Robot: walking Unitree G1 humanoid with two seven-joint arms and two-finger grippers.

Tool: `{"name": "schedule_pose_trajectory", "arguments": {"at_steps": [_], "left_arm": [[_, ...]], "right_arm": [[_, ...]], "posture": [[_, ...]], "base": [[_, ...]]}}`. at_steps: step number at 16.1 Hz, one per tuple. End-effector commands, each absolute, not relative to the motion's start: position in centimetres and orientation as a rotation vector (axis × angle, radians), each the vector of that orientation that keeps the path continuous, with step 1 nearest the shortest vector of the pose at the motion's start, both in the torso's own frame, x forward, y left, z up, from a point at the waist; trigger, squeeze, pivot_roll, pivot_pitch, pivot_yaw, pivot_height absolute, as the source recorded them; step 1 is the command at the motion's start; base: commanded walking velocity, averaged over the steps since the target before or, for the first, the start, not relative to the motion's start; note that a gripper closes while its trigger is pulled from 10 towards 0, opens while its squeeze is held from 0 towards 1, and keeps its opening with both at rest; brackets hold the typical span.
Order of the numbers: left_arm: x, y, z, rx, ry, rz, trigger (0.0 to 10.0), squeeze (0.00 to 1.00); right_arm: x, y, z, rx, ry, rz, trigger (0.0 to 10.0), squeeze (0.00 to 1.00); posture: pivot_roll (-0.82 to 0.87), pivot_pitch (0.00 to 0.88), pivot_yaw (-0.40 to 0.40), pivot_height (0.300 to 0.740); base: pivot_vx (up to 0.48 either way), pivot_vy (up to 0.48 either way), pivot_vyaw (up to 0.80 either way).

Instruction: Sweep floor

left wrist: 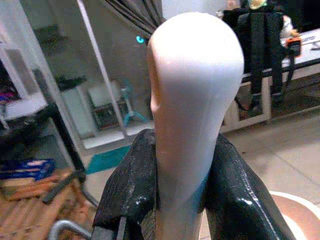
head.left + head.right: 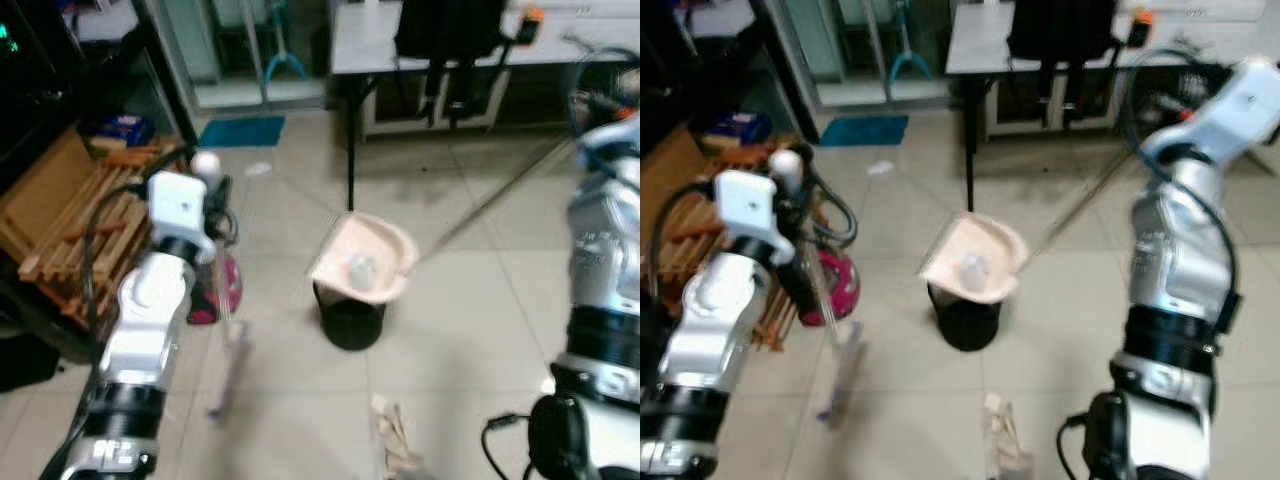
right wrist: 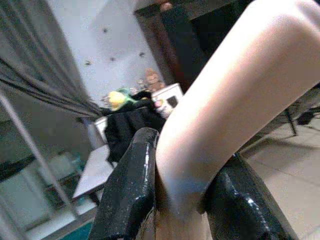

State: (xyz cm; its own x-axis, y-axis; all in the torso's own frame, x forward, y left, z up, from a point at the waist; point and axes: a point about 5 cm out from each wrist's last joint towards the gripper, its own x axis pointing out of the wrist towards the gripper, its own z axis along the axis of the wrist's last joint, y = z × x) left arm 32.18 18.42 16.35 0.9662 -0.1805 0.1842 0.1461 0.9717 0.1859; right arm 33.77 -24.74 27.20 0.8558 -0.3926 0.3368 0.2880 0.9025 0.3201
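On the tiled floor (image 2: 480, 330) in the left eye view: pink dustpan (image 2: 362, 262) is tipped over a small black bin (image 2: 350, 322), its long thin handle (image 2: 490, 205) running up toward the right arm. Left arm holds a broom upright by its white handle top (image 2: 205, 163); the broom head (image 2: 228, 372) is blurred, low on the floor left of the bin. Scrap of debris (image 2: 397, 438) lies on the tiles in front of the bin. Wooden crate (image 2: 80, 235) sits at far left, with something red (image 2: 218, 290) beside the left arm.

Right eye view: same layout. The right arm is raised high; a table (image 2: 985, 45) stands behind with a dark backpack (image 2: 1060, 30) on it.

Left wrist view: left claw (image 1: 182, 190) is clamped narrow on the white rounded handle end, with both black fingers (image 1: 127, 195) pressed against it.

Right wrist view: right claw (image 3: 182, 195) is closed tight around the pale dustpan handle end.

Risks, as judgement:
- The pan looks only perched on the bin rim. A jerk along that long handle could knock the bin over or spill the contents back out.
- The broom grip is right at the tip, so leverage is poor and the head could swing wide into the red item or crate.
- The debris near the robot's feet could get stepped on or scattered before it's swept.
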Motion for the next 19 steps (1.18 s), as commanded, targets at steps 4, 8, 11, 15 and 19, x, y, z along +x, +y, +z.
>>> {"name": "schedule_pose_trajectory", "arguments": {"at_steps": [4,8,11,15,19], "left_arm": [[32.0,18.9,17.3,0.200,-0.227,-0.155,10.0,0.00],[31.9,18.6,17.1,0.198,-0.219,-0.163,10.0,0.00],[31.8,18.4,17.0,0.203,-0.214,-0.171,10.0,0.00],[31.6,18.4,16.9,0.219,-0.213,-0.179,10.0,0.00],[31.5,18.3,16.9,0.227,-0.214,-0.186,10.0,0.00]], "right_arm": [[34.2,-24.3,28.6,0.285,-0.488,-0.352,10.0,0.00],[35.0,-23.6,28.5,0.221,-0.525,-0.324,10.0,0.00],[35.9,-21.1,28.3,0.162,-0.571,-0.218,10.0,0.00],[36.8,-18.1,27.5,0.019,-0.610,-0.095,10.0,0.00],[37.1,-14.7,27.2,-0.173,-0.685,0.037,10.0,0.00]], "posture": [[-0.11,0.000,0.069,0.740],[-0.11,0.000,0.068,0.740],[-0.09,0.000,0.063,0.740],[-0.09,0.000,0.059,0.740],[-0.08,0.000,0.053,0.740]], "base": [[0.000,0.000,0.00],[0.000,0.000,0.00],[0.000,0.000,0.00],[0.000,0.000,0.00],[0.000,0.000,0.00]]}}
